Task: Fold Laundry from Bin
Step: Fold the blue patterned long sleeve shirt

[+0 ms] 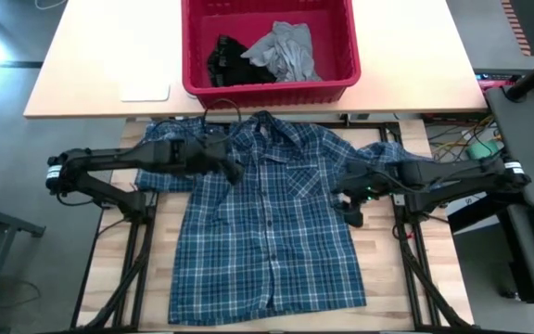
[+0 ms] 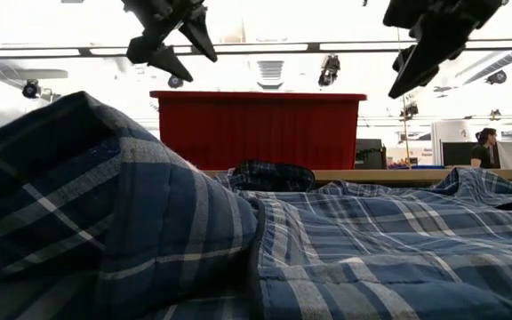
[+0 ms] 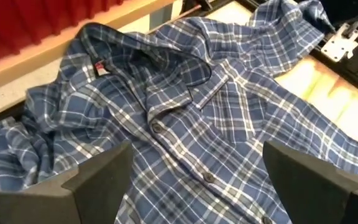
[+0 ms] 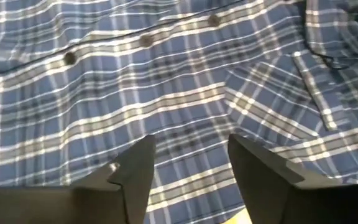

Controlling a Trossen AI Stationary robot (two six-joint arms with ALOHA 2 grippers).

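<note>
Shirt (image 1: 267, 223) spread face-up, buttoned, flat on table (image 1: 91, 74), collar toward 12 o'clock. Bin (image 1: 269, 85) at 12, grey tee (image 1: 286, 51) and black garment (image 1: 225, 57) inside. Left gripper (image 1: 233, 167) hovers at shirt's 10 o'clock shoulder, jaws wide, empty. Right gripper (image 1: 349, 210) at 3 o'clock edge, jaws part-open, empty. My read: spread done, fold not started. You'll next need both grippers pinching sleeve or side edges.

high: overhead | low: table-level | wrists: close | shared: plaid shirt (image 1: 265, 223)
</note>
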